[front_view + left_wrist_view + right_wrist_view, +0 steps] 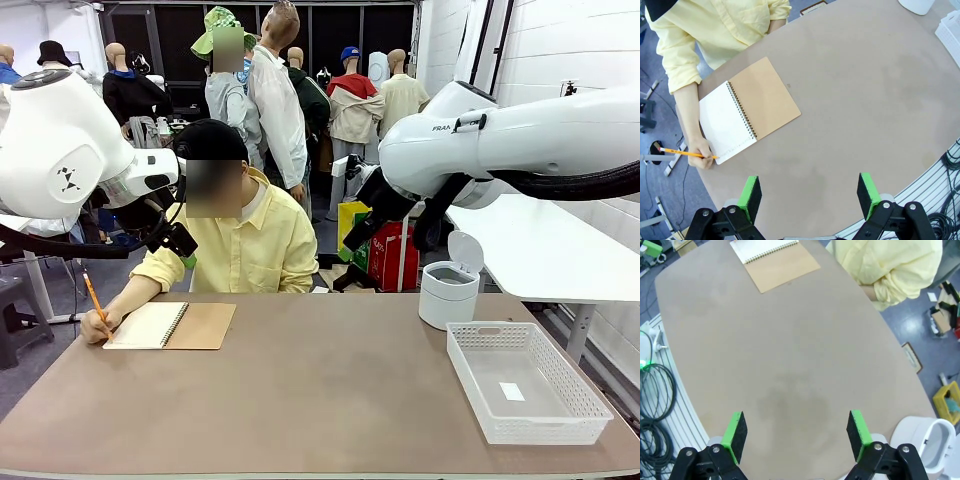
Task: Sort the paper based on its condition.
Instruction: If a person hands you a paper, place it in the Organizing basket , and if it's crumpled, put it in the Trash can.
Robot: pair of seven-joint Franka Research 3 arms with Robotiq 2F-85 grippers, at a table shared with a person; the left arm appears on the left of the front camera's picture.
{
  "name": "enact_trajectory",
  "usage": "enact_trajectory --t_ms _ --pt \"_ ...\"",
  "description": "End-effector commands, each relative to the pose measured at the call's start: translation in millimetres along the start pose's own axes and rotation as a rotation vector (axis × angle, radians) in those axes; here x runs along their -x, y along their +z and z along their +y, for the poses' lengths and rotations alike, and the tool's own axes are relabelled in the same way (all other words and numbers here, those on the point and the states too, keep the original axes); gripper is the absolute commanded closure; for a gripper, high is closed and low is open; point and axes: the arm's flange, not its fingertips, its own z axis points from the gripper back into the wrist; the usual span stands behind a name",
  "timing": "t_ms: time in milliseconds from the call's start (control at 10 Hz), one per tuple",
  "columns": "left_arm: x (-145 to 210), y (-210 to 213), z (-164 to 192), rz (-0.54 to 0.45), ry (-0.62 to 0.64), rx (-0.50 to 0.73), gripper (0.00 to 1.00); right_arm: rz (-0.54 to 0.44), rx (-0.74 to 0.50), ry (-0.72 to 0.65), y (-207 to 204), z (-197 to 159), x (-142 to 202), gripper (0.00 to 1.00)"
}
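The left end effector (809, 193) is wide open and holds nothing. The paper (725, 120) lies well ahead of it, bound in the notebook (767, 95) where the person's hand (701, 151) writes. The right end effector (796, 435) is equally open and empty. Both should, I think, wait for a free sheet.

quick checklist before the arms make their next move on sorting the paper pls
1. Left gripper open and empty: ok.
2. Right gripper open and empty: ok.
3. Loose sheet ready to pick: not ok; the person's hand holds a pencil to the bound white page of the notebook.
4. Bin lid up: ok.
5. Basket set on the table at the robot's right: ok.
6. Basket contents: cannot tell; a small white patch lies on its floor.
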Motion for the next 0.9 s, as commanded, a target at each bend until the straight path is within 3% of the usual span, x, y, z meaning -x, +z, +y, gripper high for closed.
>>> enact_trajectory --t_ms 0,800 --pt "0.1 0.3 0.7 -0.006 0.000 0.002 0.00 0.003 0.002 -0.001 -1.1 0.2 0.4 0.00" --pt "0.1 0.3 0.7 -0.006 0.000 0.002 0.00 0.003 0.002 -0.001 -1.1 0.2 0.4 0.00"
